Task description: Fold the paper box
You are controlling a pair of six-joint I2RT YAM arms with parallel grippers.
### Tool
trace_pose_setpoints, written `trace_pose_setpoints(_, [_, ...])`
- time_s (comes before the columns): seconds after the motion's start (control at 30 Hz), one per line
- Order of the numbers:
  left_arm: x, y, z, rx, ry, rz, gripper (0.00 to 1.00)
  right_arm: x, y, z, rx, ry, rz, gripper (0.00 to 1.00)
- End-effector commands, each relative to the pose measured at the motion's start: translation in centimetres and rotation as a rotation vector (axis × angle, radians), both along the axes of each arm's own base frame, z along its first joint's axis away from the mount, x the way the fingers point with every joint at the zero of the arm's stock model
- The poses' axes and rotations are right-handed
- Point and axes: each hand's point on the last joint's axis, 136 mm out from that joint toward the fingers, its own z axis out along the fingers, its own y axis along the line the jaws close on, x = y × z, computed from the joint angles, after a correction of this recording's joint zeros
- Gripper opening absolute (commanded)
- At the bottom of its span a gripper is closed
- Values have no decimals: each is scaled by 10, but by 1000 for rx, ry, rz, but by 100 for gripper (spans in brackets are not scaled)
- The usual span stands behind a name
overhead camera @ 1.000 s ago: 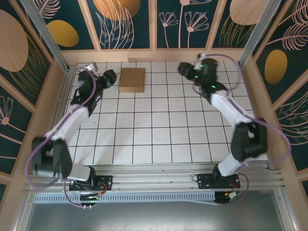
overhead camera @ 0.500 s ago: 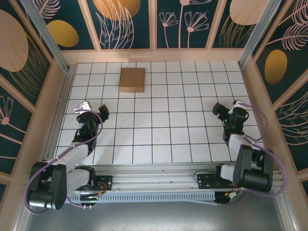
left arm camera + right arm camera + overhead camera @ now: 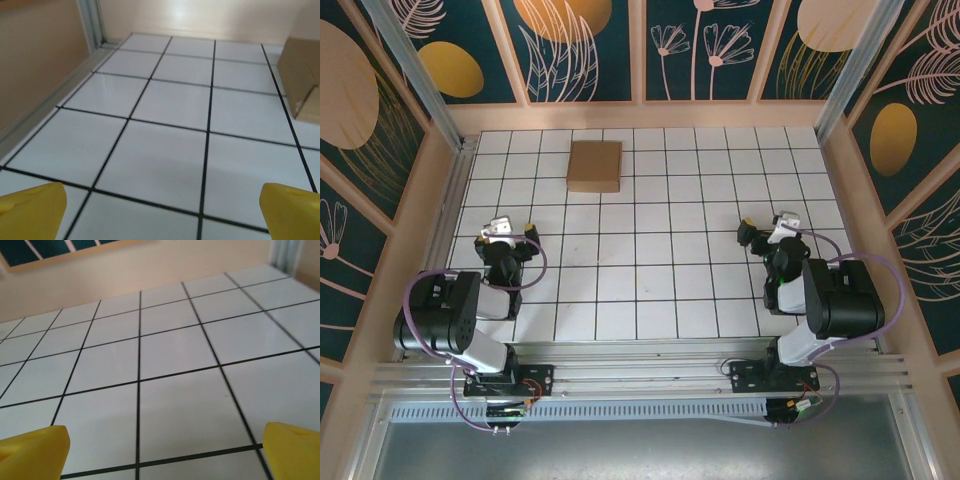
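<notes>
The squarish brown cardboard paper box [image 3: 594,166] lies closed and flat at the far side of the white tiled table [image 3: 670,270], left of centre, and both arms are tucked near their bases, still moving. The left gripper [image 3: 506,236] and right gripper [image 3: 767,228] are spread wide, grasping nothing.

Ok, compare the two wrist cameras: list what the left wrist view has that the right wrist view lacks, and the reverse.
Left wrist: the paper box, plain brown cardboard, at the right edge, resting on the table. Right wrist: a strip of dark teal wall panel at the top left. Both: the white gridded table, and the left gripper and right gripper, each with yellow fingertips wide apart and nothing between them.
</notes>
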Motion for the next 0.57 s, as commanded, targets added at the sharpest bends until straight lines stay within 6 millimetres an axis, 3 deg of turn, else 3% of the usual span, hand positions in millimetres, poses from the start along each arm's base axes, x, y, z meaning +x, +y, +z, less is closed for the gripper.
trace_pose_setpoints(0.0, [13, -6, 40, -20, -152, -62, 99, 2, -14, 27, -40, -116, -81, 99])
trace_pose_setpoints(0.17, [16, -9, 40, -12, -146, -82, 99, 4, -14, 28, -43, -118, -79, 99])
trace_pose_setpoints(0.3, [19, -16, 40, -5, -138, -123, 99, 8, -1, 26, -55, -102, 0, 99])
trace_pose_setpoints(0.47, [19, -16, 40, -4, -139, -123, 99, 8, -1, 26, -51, -103, 4, 99])
trace_pose_setpoints(0.53, [19, -16, 40, -4, -139, -124, 99, -1, -6, 32, -41, -143, -31, 99])
